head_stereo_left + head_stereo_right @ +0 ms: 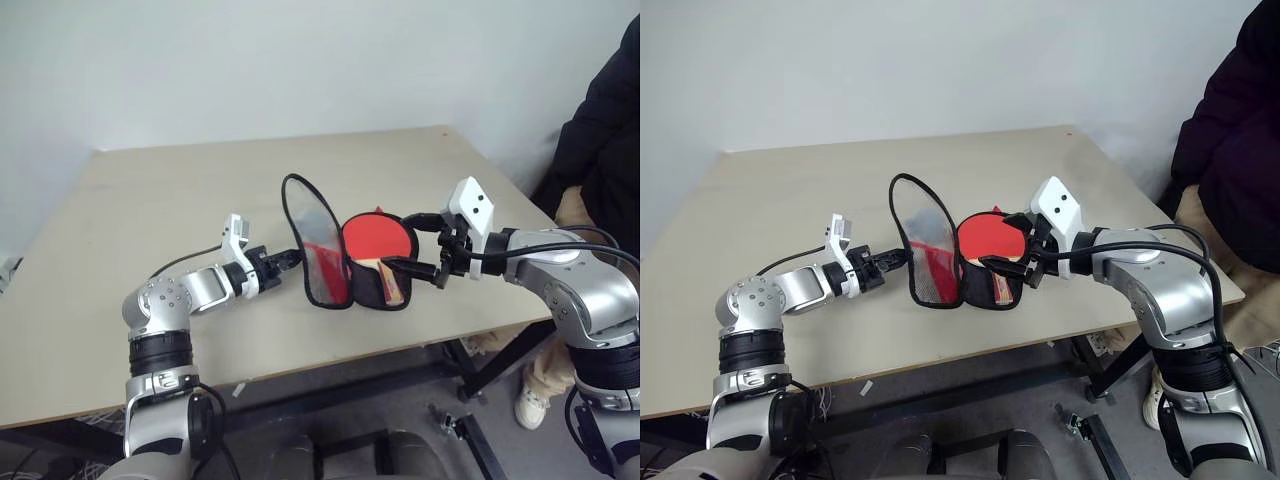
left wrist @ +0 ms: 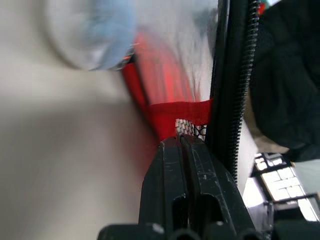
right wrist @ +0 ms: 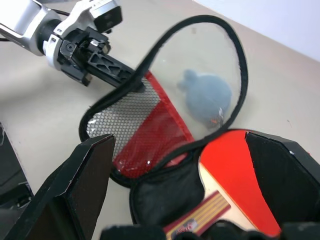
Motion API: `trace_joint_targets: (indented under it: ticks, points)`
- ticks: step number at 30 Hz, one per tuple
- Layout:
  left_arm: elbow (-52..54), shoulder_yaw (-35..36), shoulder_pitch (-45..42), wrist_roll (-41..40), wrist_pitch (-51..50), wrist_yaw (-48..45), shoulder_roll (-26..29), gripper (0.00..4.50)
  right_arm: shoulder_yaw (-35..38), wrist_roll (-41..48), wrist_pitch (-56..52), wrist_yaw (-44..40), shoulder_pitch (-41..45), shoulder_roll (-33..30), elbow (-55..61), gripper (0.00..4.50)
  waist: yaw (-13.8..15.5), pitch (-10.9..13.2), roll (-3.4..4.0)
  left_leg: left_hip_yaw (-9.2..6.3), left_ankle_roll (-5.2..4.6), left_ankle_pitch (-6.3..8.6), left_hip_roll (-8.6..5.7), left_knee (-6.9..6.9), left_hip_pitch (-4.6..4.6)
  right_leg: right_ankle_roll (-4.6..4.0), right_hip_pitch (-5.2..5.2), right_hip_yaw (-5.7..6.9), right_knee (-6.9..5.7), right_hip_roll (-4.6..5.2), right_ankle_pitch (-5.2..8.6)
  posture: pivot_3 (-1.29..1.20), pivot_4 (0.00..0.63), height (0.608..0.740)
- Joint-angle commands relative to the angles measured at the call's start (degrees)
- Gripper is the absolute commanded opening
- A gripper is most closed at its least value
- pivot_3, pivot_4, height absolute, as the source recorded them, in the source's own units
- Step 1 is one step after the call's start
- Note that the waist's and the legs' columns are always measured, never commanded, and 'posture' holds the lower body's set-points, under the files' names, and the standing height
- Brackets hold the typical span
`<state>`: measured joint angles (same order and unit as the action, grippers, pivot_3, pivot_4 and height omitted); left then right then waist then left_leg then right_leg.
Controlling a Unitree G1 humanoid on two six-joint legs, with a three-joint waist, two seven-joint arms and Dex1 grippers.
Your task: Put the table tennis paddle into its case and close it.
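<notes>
The case is seen lying open near the front edge of the table, its clear window flap stood upright with a pale plush charm showing through it. That flap's outer side is pushed by the left gripper, its fingers pressed together against it. The table tennis paddle is found lying in the black half of the case (red face up), and it is straddled at the handle end by the right gripper, whose jaws are spread wide.
</notes>
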<state>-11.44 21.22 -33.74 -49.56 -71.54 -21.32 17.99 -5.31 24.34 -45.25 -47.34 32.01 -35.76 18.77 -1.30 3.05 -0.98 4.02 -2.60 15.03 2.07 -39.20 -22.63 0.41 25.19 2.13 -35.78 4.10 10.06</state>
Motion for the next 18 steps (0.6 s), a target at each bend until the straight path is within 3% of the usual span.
trace_joint_targets:
  ticks: [1, 10, 18]
  points:
    - [2.6, -0.7, -3.1, -1.6, -0.8, 0.5, -1.9, 0.01, 1.1, 0.6, -0.2, 1.2, 1.5, 0.3, 1.4, 4.50, 0.0, 0.0, 0.00, 0.00, 0.00, 0.00, 0.00, 0.00, -0.01, 0.01, 0.00, 0.00, 0.01, 0.00, 0.00, 0.00, 0.000, 0.740]
    - [1.8, -7.0, -3.7, 1.4, 1.6, 2.8, -10.5, 0.01, 1.2, 1.2, -0.3, 0.3, 3.2, -0.1, 0.1, 4.50, 0.0, 0.0, 0.00, 0.00, -0.01, -0.01, -0.02, 0.00, 0.03, 0.03, -0.04, -0.05, 0.02, -0.03, -0.02, 0.00, 0.000, 0.740]
    - [1.8, -7.2, -3.1, 2.8, 2.5, 2.7, -10.5, 0.01, 1.2, 0.2, 1.3, -1.6, 4.1, -2.4, -2.2, 4.50, -0.1, 0.0, -0.01, -0.01, -0.02, -0.01, -0.03, -0.04, 0.03, 0.03, -0.04, -0.10, 0.01, -0.06, -0.03, 0.00, 0.000, 0.740]
